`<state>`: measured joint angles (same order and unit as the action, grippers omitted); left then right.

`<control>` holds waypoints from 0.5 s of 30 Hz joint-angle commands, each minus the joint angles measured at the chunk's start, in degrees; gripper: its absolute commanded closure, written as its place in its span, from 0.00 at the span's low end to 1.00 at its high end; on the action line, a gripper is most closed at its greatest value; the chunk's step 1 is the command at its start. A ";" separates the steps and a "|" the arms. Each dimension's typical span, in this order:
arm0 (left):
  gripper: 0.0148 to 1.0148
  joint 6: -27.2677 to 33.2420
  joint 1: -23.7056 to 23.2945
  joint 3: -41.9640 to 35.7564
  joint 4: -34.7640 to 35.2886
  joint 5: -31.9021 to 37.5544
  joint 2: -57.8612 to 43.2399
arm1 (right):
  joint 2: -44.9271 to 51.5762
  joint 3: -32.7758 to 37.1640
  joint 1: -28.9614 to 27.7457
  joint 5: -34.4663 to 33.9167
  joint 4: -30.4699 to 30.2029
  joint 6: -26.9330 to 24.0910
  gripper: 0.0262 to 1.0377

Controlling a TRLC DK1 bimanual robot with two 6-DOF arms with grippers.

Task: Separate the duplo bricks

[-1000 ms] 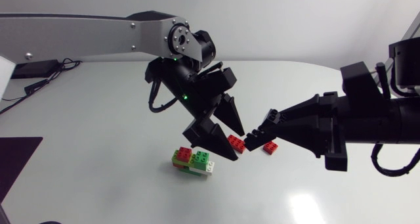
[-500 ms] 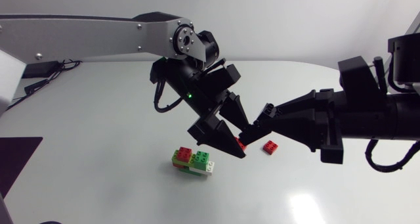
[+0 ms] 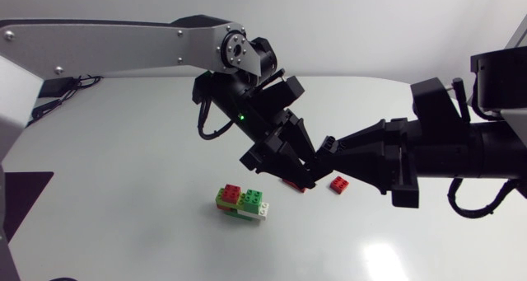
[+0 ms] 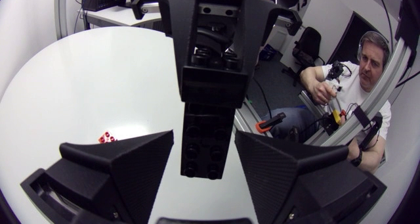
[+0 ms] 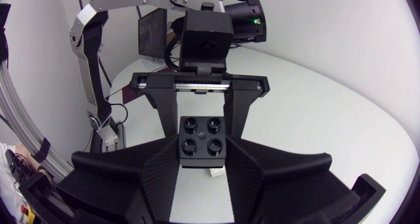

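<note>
My right gripper point(image 3: 318, 166) comes in from the right above the table, shut on a black brick piece point(image 3: 293, 184). That piece looks dark in the wrist views point(image 5: 202, 135). My left gripper point(image 3: 296, 174) meets it from the other side, open, with its fingers point(image 4: 125, 165) flanking the piece point(image 4: 207, 119) and a narrow gap on each side. A single red brick point(image 3: 338, 184) lies on the table under the right gripper. A stack of red, green, lime and white bricks point(image 3: 241, 202) stands below the left gripper.
The white table point(image 3: 123, 174) runs wide to the left and to the front. Cables point(image 3: 58, 91) lie at the far left edge. The small red brick point(image 4: 106, 138) also shows on the table beyond my left finger.
My left gripper has moved right onto the piece held by the right gripper. Its fingers have narrowed around it. The right gripper has edged left.
</note>
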<state>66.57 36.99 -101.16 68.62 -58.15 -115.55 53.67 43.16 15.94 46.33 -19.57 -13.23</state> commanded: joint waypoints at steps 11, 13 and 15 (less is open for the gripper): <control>0.86 2.08 0.54 -2.19 0.46 -1.62 -2.84 | 0.21 -1.58 -0.30 1.57 1.29 1.19 0.71; 0.87 2.87 0.62 -2.19 1.08 -1.62 -2.84 | -0.23 -1.50 -0.83 2.19 1.12 1.19 0.71; 0.87 4.63 0.89 -2.02 2.66 -1.62 -2.93 | -0.76 -1.14 -1.71 3.16 0.85 1.19 0.71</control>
<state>68.86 37.28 -101.62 69.91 -58.92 -116.64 53.78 42.74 14.90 47.86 -19.14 -13.19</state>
